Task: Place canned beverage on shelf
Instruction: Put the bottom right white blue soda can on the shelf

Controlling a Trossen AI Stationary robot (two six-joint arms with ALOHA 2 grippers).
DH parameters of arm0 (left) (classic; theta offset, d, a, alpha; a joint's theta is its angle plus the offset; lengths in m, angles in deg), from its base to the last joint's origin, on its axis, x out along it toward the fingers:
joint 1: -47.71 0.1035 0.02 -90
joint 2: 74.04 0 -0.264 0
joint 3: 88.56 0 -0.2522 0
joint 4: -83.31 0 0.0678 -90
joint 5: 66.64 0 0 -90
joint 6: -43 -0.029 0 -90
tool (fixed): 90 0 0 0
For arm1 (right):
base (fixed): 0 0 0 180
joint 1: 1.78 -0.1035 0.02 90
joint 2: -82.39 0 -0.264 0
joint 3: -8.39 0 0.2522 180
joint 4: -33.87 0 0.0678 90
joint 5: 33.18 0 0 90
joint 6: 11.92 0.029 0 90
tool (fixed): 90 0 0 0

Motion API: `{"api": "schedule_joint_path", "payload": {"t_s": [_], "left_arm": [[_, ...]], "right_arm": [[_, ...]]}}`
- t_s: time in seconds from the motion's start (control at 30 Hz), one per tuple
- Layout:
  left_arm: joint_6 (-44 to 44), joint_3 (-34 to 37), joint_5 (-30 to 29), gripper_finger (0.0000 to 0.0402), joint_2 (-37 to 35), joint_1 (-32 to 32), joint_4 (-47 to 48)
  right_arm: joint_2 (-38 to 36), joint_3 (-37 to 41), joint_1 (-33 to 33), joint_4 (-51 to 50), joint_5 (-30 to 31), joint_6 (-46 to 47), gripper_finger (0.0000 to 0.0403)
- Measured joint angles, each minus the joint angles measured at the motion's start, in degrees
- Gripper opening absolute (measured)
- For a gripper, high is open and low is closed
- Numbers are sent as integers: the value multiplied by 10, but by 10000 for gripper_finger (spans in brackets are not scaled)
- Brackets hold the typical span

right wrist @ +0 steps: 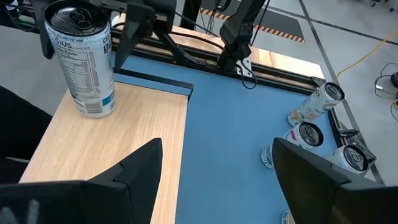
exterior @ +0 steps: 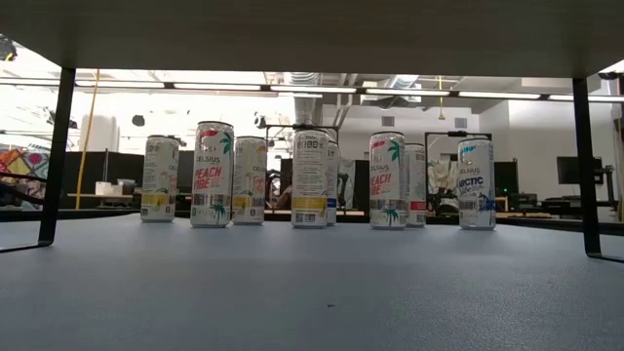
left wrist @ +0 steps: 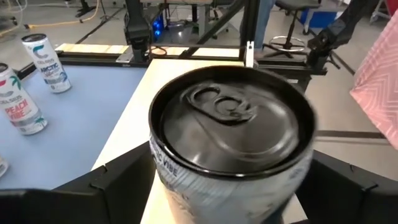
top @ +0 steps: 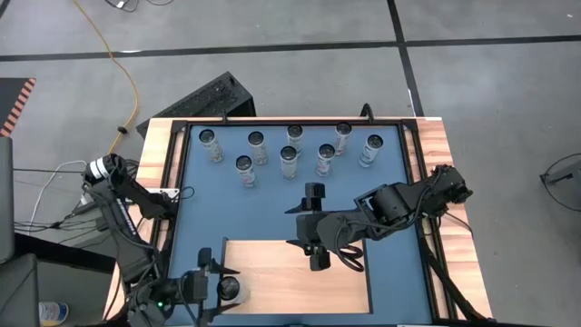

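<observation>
Can [top: 230, 288] upright on shelf [top: 300, 272], near-left corner.
Left end effector [top: 221, 289] fingers apart around it; right end effector [top: 315, 227] apart, empty.

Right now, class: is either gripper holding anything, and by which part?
Right gripper: empty. Left gripper sits around the top of the can on the shelf; grip uncertain.

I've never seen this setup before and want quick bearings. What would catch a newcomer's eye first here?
A can stands upright on the pale wooden shelf at the table's near left, between the fingers of the left gripper, which look slightly apart from it. A cluster of cans waits on the blue surface at the far side. The right gripper hangs open over the shelf's far edge, holding nothing.
</observation>
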Motion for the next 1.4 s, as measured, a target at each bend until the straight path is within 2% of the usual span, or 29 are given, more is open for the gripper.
{"api": "schedule_joint_path", "payload": {"t_s": [0.53, 0.97, 1.4], "left_arm": [[-19, -57, -54, 323, 0, -30, 62], [-17, -60, -73, 322, 0, -33, 74], [64, -60, -88, 322, 0, -27, 79]], "right_arm": [[0, 0, 0, 0, 1, -5, 286], [0, 0, 0, 0, 1, -5, 286], [0, 0, 0, 0, 3, -4, 286]]}}
